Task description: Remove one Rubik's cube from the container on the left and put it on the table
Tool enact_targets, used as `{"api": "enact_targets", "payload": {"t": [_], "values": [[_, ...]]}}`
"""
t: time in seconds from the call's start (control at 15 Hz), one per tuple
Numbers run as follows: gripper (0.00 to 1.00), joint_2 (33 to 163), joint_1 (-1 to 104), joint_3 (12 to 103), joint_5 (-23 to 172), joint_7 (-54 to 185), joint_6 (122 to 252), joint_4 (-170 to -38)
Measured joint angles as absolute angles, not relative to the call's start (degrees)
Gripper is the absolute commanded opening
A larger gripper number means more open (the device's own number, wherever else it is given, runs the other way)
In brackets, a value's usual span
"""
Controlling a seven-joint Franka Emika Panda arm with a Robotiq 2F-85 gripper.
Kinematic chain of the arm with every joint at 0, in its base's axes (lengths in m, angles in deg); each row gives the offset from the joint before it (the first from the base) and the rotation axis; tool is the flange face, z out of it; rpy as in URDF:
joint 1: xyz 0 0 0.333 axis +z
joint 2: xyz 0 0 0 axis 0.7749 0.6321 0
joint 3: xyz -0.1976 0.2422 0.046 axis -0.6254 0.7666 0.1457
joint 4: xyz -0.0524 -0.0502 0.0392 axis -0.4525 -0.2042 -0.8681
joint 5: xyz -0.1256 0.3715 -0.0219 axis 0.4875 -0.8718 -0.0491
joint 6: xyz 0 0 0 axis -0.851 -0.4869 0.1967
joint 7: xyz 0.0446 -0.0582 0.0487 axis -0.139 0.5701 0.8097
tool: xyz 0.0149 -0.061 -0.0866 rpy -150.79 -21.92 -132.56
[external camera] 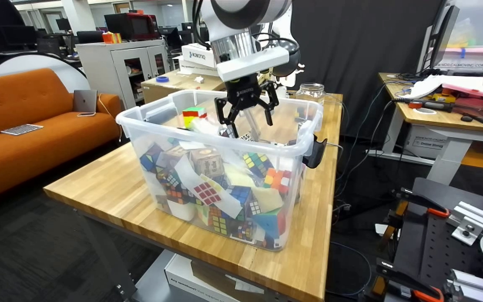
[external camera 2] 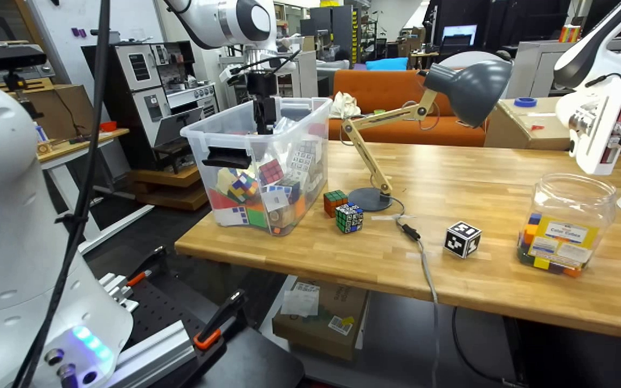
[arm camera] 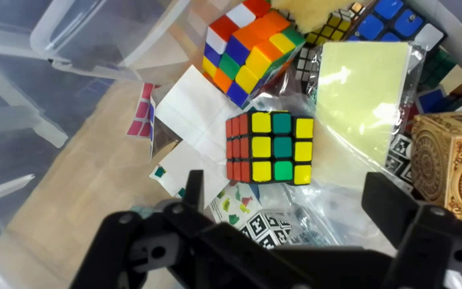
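In an exterior view, a clear bin (external camera 2: 213,134) is set on a wooden surface (external camera 2: 467,188). In an exterior view, the gripper (external camera: 252,128) is spread wide inside it. In the wrist view, a black cube (arm camera: 270,147) in the bin is shown: red side, yellow front, green middle column.
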State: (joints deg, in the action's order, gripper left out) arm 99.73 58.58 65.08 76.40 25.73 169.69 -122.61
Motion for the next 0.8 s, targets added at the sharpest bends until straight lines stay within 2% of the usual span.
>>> {"api": "enact_targets", "payload": {"t": [0.8], "values": [[1.00, 101.8, 59.0, 64.8, 76.9, 25.7, 169.8, -121.5]]}}
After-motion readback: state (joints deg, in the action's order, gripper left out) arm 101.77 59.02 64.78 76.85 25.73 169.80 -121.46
